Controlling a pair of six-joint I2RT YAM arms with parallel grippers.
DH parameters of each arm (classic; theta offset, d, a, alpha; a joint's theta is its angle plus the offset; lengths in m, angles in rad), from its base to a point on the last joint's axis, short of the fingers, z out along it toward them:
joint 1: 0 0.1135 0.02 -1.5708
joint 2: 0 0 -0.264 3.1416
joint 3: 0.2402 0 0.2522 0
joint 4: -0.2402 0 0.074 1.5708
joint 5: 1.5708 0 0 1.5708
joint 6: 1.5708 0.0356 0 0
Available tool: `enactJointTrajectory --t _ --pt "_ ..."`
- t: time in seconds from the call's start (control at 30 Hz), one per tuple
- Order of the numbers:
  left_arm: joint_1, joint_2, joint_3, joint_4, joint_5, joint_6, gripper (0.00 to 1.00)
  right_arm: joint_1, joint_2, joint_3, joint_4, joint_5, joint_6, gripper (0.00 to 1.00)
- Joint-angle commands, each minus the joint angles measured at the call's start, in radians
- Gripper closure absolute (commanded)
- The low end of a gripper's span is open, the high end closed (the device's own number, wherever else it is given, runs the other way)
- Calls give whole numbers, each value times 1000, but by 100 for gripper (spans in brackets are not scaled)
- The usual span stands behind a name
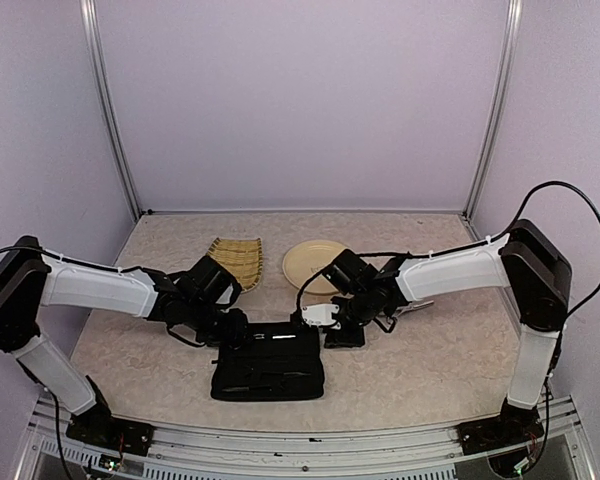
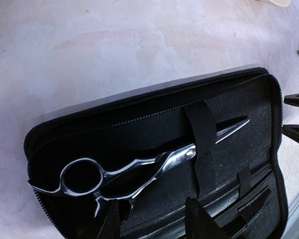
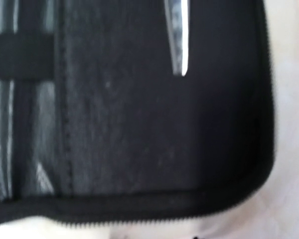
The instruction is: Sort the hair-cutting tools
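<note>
Table [image 1: 420,370]: case [image 1: 268,372], tray [image 1: 238,260], plate [image 1: 310,262], scissors [image 1: 418,307]

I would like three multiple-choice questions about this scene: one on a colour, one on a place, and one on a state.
1. What colour is the round plate?
A. pale yellow
B. blue
C. red

2. Where do the scissors in the left wrist view lie?
A. on the plate
B. in the black case, under a strap
C. on the back wall

3. In what state is the case?
A. zipped shut
B. lying open
C. standing on its edge

Answers:
1 A, as the top view shows it cream-yellow.
2 B, as the strap crosses the blades against the lining.
3 B, as its inner pockets and the zip around its rim are exposed.
</note>
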Motion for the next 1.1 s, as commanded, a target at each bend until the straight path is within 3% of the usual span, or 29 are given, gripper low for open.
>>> enactJointTrajectory --t 0.0,0.13,0.47,0.9,1.07 --pt "-21 56 57 3 -10 15 56 -3 1 -12 51 -80 8 63" --pt "-41 105 94 -3 -28 24 54 -2 -2 -10 48 -158 3 63" --pt "-73 233 153 100 8 11 55 -2 23 -11 62 -160 6 64" --pt "-84 170 148 -2 -31 108 67 -6 26 -28 92 -109 14 65" --pt "-79 123 136 -12 -55 125 66 -34 -22 -17 67 -139 -30 65"
